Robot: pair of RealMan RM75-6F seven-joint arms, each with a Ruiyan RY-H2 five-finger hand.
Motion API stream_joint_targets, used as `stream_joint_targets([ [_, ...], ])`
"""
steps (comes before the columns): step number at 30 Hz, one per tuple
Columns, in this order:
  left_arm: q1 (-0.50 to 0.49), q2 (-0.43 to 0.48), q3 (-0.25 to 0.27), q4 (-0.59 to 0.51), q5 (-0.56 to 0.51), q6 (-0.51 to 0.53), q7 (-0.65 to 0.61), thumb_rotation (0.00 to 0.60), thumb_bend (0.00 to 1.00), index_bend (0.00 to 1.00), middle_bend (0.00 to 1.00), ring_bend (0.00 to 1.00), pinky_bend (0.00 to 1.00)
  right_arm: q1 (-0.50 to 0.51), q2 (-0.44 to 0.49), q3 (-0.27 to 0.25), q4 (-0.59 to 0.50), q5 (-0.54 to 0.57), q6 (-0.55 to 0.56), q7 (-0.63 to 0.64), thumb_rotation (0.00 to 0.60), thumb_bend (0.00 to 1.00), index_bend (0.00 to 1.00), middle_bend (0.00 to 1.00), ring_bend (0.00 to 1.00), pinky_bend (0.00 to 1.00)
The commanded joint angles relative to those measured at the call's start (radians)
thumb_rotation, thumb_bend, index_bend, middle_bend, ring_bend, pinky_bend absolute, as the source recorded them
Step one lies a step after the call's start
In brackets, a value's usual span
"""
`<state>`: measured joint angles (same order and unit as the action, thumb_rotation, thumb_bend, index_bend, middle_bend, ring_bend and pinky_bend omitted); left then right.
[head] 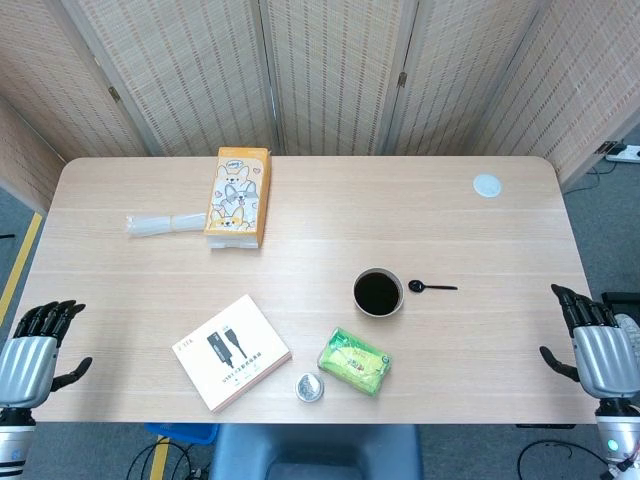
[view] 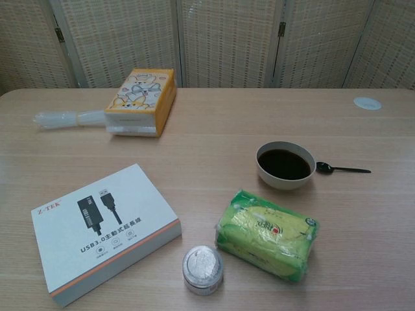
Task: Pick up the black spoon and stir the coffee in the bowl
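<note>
Black spoon beside coffee bowl

Both hands hover above the table, one near each near corner. The left hand holds nothing, dark fingers loosely spread, thumb out. The right hand mirrors it, empty, fingers apart, above the opposite corner.

White USB box, green packet, small tin, orange tissue box.
</note>
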<state>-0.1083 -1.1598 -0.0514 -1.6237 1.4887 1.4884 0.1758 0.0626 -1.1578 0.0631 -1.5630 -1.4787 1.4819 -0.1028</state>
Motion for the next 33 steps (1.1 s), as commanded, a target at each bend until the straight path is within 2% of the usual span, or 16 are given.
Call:
stream_joint_targets([
  [1,-0.001,0.001,-0.001,0.0,-0.002,-0.002,0.001,0.6,0.26,0.21,0.19,0.15,0.17,0.002,0.002,0.0,-0.002,-0.002,-0.001,-0.002,0.6,0.15,0.0,0.15,0.16,0.23],
  [17,0.004,0.01,0.002,-0.013,0.005,0.007,-0.007,0.6,0.26,0.21,0.19,0.15,0.17,-0.002,0.002,-0.002,0.006,-0.016,0.011,0.014,0.6,0.15,0.0,0.17,0.17,0.23],
  [20,0.004,0.011,0.002,-0.012,0.005,0.008,-0.012,0.6,0.26,0.21,0.19,0.15,0.17,-0.002,0.0,-0.001,0.007,-0.015,0.012,0.01,0.6,0.15,0.01,0.2,0.21,0.23],
  [23,0.005,0.01,0.006,-0.012,0.009,0.007,-0.017,0.6,0.26,0.21,0.19,0.15,0.17,-0.001,-0.004,-0.001,0.007,-0.011,0.008,0.006,0.6,0.15,0.02,0.25,0.3,0.23],
  [26,0.008,0.006,0.006,-0.009,0.011,0.013,-0.022,0.6,0.26,0.21,0.19,0.15,0.17,0.001,-0.004,-0.003,0.005,-0.003,-0.006,-0.003,0.6,0.17,0.06,0.32,0.38,0.29],
  [33,0.008,0.001,0.002,-0.002,0.004,0.014,-0.022,0.6,0.26,0.21,0.19,0.15,0.17,0.016,-0.008,0.011,0.015,0.02,-0.029,-0.009,0.6,0.22,0.09,0.46,0.55,0.51],
])
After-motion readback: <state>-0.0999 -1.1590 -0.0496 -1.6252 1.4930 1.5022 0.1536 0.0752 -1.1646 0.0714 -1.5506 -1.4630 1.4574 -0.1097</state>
